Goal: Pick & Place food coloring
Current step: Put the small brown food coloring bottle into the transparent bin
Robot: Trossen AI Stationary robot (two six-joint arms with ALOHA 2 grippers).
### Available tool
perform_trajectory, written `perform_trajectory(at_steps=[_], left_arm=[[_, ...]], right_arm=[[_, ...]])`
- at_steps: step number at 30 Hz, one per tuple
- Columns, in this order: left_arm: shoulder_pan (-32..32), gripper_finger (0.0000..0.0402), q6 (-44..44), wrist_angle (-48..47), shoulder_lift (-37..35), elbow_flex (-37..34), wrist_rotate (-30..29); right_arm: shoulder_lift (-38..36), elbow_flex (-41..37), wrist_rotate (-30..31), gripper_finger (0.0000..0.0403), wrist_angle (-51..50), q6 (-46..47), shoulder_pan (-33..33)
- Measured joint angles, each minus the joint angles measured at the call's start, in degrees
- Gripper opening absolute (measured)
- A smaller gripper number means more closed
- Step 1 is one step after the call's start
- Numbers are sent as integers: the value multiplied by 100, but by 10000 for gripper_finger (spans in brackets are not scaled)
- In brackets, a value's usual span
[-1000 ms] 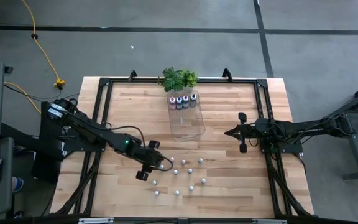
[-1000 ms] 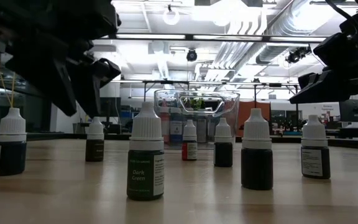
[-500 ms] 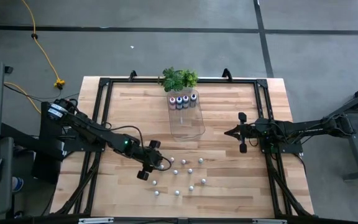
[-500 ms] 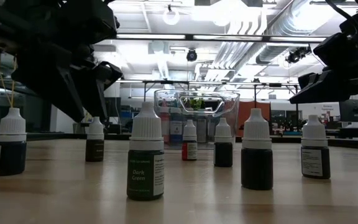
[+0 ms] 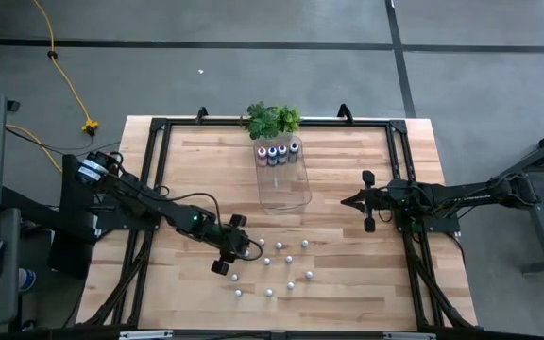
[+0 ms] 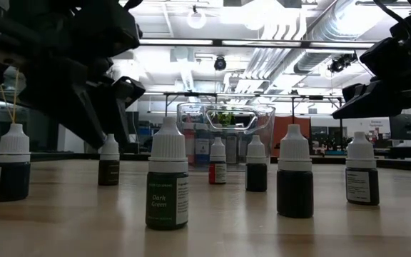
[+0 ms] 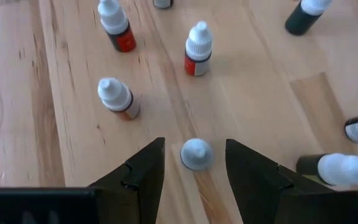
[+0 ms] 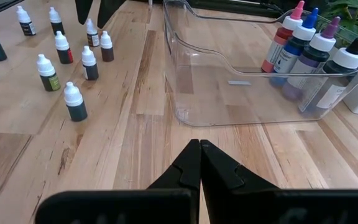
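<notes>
left gripper (image 7: 194, 163): released, jaws straddling one small white-capped food coloring bottle (image 7: 196, 154) on wooden worktop (image 5: 348, 274)
right gripper (image 8: 199, 163): clenched, empty, near clear plastic tray (image 8: 229, 87)

My two arms were dark, almost black, built of slim jointed links. My left arm (image 5: 149, 203) carried a small green light near its wrist, a silvery ribbed collar at its base, and thin black cables looped along it. My left gripper (image 7: 194, 171) had two matte black, wedge-shaped fingers with stepped outer edges. My right gripper (image 8: 200, 163) had tapered black fingers.
</notes>
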Motion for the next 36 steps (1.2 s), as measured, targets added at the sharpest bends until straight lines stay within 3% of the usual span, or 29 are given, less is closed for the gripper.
perform_trajectory(at_steps=[26, 36], left_arm=[[2, 161, -22, -7, 116, 2, 79], [2, 88, -61, 6, 116, 2, 76]], right_arm=[[-2, -1, 0, 0, -3, 0, 2], [-1, 0, 0, 0, -3, 0, 1]])
